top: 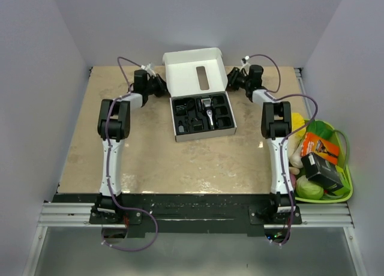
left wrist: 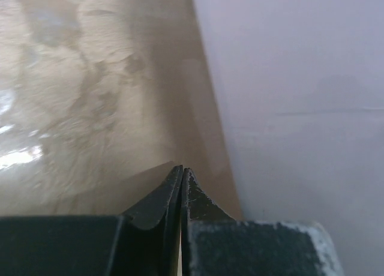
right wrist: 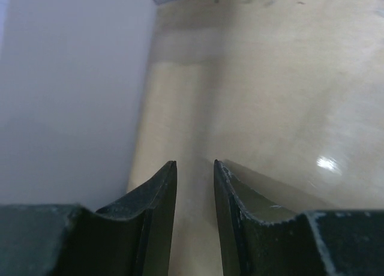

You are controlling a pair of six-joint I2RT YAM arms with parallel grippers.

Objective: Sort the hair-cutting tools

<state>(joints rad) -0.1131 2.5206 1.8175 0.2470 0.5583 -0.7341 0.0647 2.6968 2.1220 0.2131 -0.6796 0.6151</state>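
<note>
Left arm (top: 110, 162), right arm (top: 276, 162): slim white links, boxy black joints, black bases. Purple cables (top: 156, 228) loop along each arm. Left gripper fingers (left wrist: 155, 207), right gripper fingers (right wrist: 150, 198): matte black, curved, tapering to points; pale scuffs on edges.

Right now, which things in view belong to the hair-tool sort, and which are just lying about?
Job: hair clipper, black accessories, both in the open white box.
Lying about: green basket, toy vegetables, orange packet, black box.
</note>
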